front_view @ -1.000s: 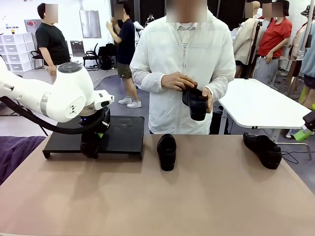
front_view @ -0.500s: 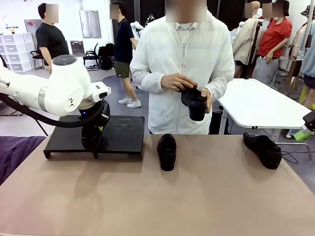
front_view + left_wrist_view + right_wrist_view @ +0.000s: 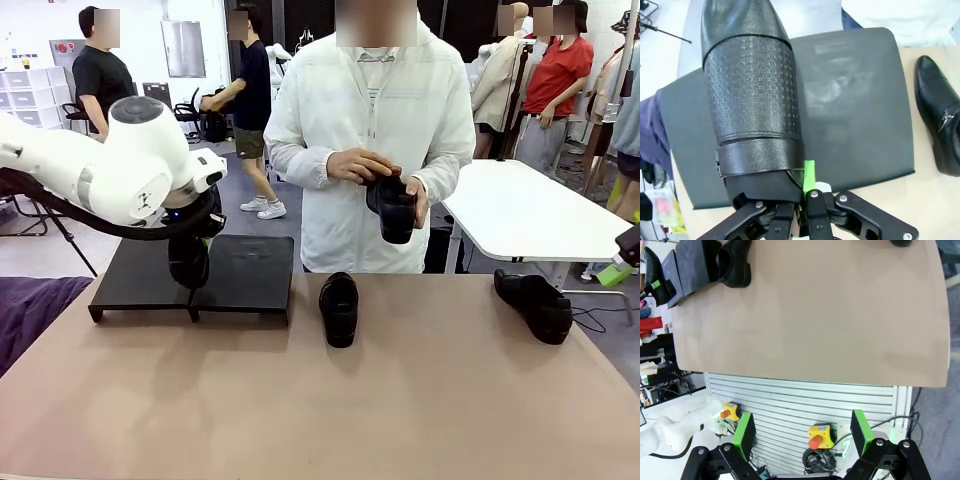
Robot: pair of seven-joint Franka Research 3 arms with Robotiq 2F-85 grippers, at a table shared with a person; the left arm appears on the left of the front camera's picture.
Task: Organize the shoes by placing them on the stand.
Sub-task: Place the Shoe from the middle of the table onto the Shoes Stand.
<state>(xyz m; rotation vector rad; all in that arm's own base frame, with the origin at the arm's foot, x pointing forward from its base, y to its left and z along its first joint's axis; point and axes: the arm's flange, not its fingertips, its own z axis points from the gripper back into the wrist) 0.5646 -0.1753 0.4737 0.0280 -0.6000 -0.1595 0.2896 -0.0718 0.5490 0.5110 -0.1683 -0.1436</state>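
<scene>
My left gripper, clenched on the heel end of one shoe, has just lifted it from the front edge of the stand to hang over the panel, ready for lowering; my right gripper waits, jaws apart.

Floor: grey, bare.
Left side: white drawer units stood stacked.
Right side: a white table stood beyond the tan table.
Back: black chair.
</scene>
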